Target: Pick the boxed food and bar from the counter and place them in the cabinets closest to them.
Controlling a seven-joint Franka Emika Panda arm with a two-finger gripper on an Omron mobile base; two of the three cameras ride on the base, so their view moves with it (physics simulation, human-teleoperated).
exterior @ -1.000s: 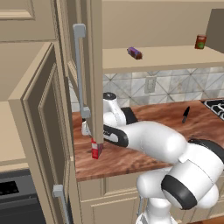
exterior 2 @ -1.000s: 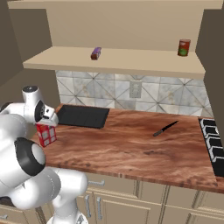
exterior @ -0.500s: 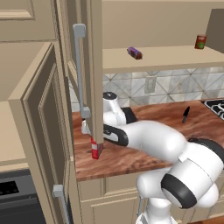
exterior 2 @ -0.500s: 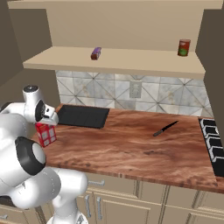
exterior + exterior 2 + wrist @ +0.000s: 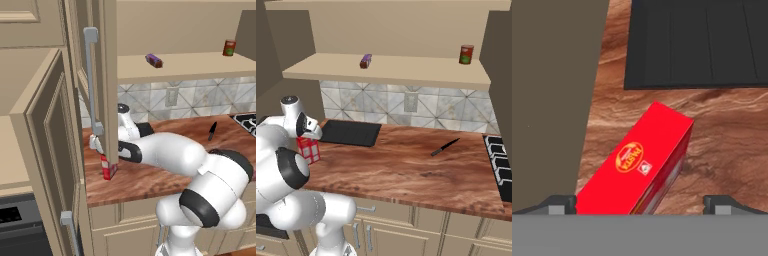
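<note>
The boxed food (image 5: 639, 167), a red carton with an orange-yellow label, stands on the counter (image 5: 406, 172) near its left end, also seen as a red box (image 5: 308, 149) and half hidden behind a door edge (image 5: 107, 168). My gripper (image 5: 640, 204) hangs just above it, open, with its fingertips (image 5: 560, 203) wide to either side of the box and not closed on it. The bar (image 5: 366, 61), dark purple, lies on the tan upper cabinet shelf (image 5: 406, 70), and shows there again (image 5: 154, 60).
A beige cabinet door (image 5: 50, 150) with a grey bar handle (image 5: 90, 75) stands open at the counter's left end, close to my hand. A black mat (image 5: 351, 132) lies behind the box. A black knife (image 5: 445, 146), a red-and-green can (image 5: 466, 54) and a stove edge (image 5: 501, 165) are to the right.
</note>
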